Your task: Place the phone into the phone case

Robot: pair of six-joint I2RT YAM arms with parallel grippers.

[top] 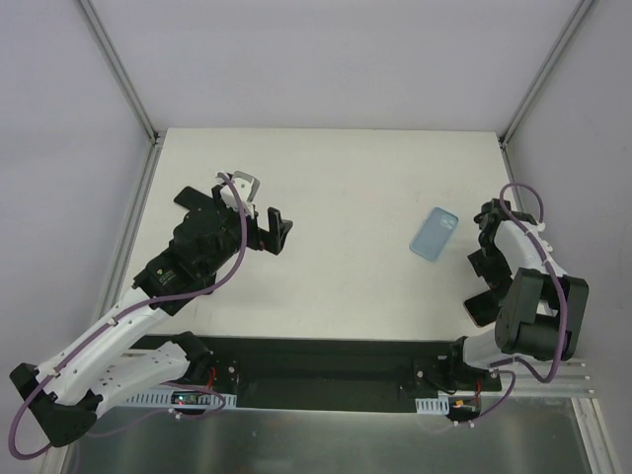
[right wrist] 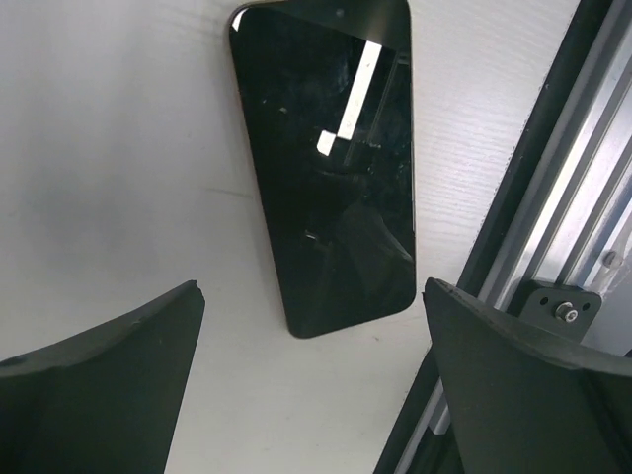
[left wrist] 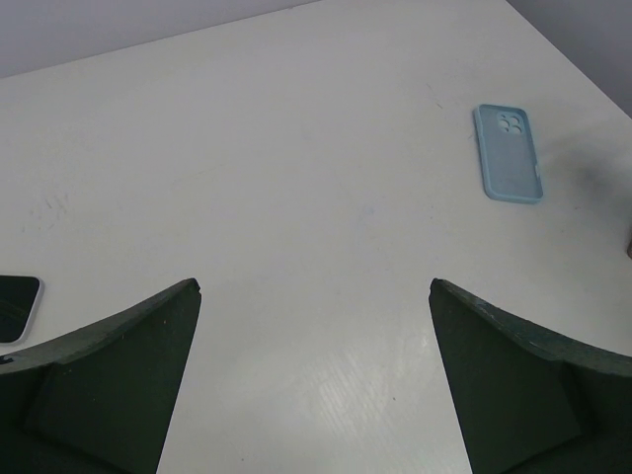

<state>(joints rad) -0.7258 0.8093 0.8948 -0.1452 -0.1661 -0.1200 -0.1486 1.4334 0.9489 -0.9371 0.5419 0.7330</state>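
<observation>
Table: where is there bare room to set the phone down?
Widest bare patch: the middle, between left gripper and case. The far strip beyond both is bare too. Crowded: near right corner, with phone, right gripper and rail close together.

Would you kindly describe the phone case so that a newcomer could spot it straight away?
On the white table, look to the right side, beside the right arm. The phone case lies flat there by itself. It is light blue with camera cutouts at one end, whereas the phone nearby is glossy black.
</observation>
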